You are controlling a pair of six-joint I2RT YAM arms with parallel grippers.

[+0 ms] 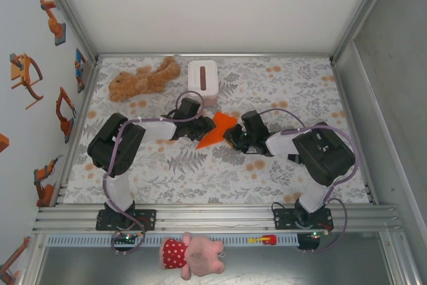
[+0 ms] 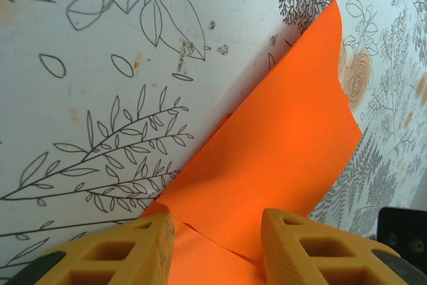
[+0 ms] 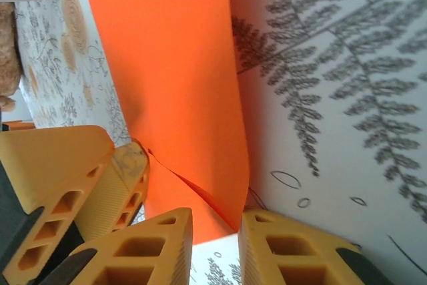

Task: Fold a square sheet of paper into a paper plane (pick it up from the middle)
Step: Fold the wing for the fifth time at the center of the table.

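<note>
In the top view the orange sheet of paper [image 1: 217, 130] lies about in the middle of the flowered bench [image 1: 200, 178]. It is partly folded, so it looks like a wedge with its tip toward 7 o'clock. The left hand [image 1: 197, 129] meets it from 9 o'clock and the right hand [image 1: 232, 139] from 4 o'clock, both low over the bench. A white tissue box [image 1: 203, 79] stands near the sheet at 11 o'clock, and a brown teddy bear [image 1: 143, 78] lies further away at 10 o'clock. A pink plush toy [image 1: 193, 255] lies at 6 o'clock, on the near side of the arm bases. In the left wrist view the yellow fingers [image 2: 120, 251] stand about half wide on both sides of the sheet's near end, where one flap lies over another. The far corner, at 1 o'clock, curls up from the bench. In the right wrist view the fingers [image 3: 287, 245] are narrow. The sheet's edge runs into the small gap between them, and a little of the bench is visible in this gap, so they are not fully closed on the paper.
</note>
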